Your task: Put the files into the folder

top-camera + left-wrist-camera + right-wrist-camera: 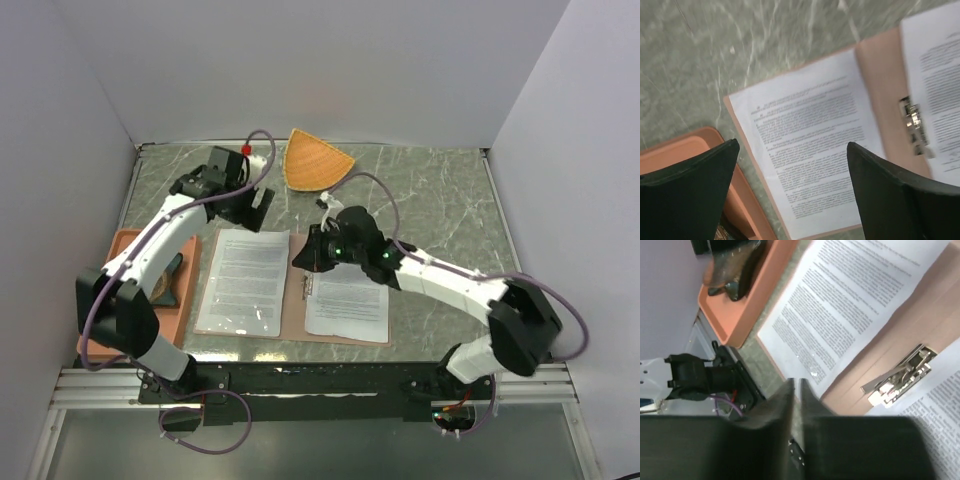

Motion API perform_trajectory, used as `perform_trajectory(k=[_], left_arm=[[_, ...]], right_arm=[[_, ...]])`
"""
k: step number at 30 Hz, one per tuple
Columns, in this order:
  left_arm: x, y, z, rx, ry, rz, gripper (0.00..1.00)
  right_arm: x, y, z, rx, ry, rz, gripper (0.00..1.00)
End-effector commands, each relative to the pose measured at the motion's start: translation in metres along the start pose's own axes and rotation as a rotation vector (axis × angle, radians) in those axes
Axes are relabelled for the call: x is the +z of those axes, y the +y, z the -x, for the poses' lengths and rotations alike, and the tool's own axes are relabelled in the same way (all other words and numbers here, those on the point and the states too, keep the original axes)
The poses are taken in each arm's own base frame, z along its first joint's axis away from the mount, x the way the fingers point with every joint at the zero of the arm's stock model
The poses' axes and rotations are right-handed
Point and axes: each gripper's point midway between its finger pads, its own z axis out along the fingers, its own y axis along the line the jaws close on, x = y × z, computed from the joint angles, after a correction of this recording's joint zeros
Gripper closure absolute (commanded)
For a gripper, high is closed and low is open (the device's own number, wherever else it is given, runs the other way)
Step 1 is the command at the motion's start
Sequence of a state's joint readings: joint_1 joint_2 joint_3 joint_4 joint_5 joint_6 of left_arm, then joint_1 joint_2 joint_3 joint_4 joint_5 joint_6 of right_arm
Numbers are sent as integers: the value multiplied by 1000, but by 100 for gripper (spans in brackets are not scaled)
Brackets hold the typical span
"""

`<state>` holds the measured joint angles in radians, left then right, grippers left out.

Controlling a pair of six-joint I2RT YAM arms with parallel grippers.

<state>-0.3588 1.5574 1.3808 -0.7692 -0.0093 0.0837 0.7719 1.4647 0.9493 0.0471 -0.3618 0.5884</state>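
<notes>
Two files [245, 283] lie face up in the open folder [297, 295] on the tabletop [430, 200], one on its left half and one on its right, with the metal clip [900, 377] on the bare strip between them. The left gripper [250, 207] hangs by the folder's far edge with its fingers [690, 190] spread wide and empty, while the right gripper [303, 258] is over the folder's middle, fingers [782, 405] pressed together on nothing. Just left of the folder sits a tray [175, 320].
</notes>
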Motion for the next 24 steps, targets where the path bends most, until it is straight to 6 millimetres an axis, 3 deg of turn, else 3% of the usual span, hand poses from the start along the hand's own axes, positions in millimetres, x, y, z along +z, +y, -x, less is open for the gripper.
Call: perform_trajectory(k=[1, 2, 3, 4, 5, 7, 8, 10, 11, 12, 13, 15, 16, 19, 20, 21, 24], left_arm=[[-38, -25, 26, -39, -68, -62, 4], [-47, -28, 35, -72, -110, -48, 4], [-55, -37, 42, -60, -155, -63, 4], [-74, -35, 67, -64, -297, -63, 4], [-75, -34, 69, -81, -340, -63, 4], [-58, -30, 58, -101, -325, -30, 1], [-54, -35, 49, -94, -274, -54, 3], [-48, -43, 51, -113, -247, -61, 18], [-49, -48, 57, -107, -272, -56, 21], [-51, -66, 55, -76, -286, -70, 19], [-49, -69, 58, -74, -310, -39, 18], [-39, -93, 55, -65, -301, -27, 25], [-33, -93, 53, -70, -285, 9, 27], [-1, -105, 43, -126, -177, 32, 27], [4, -108, 46, -141, -164, 34, 25], [22, -118, 39, -138, -117, 35, 21], [47, -136, 33, -107, -71, 57, 14]], right_arm=[[-36, -16, 12, -159, -183, -214, 100], [-51, -8, 26, -168, -271, -215, 100], [-53, -23, 16, -153, -275, -250, 100], [-55, -24, 18, -124, -305, -244, 100], [-58, -29, 17, -117, -304, -249, 100], [-62, -33, 17, -135, -312, -286, 100], [-65, -22, 10, -174, -309, -289, 100], [-81, -27, 22, -221, -418, -423, 100], [-82, -22, 20, -213, -417, -406, 56], [-82, -35, 18, -173, -414, -427, 16], [-79, -42, 15, -107, -403, -416, 1], [-71, -44, 0, -84, -361, -330, 10], [-72, -44, 0, -88, -382, -326, 17], [-80, -44, 1, -86, -447, -341, 56], [-80, -46, 1, -88, -451, -352, 85], [-78, -48, 0, -95, -449, -358, 100], [-69, -56, -4, -106, -433, -387, 100]])
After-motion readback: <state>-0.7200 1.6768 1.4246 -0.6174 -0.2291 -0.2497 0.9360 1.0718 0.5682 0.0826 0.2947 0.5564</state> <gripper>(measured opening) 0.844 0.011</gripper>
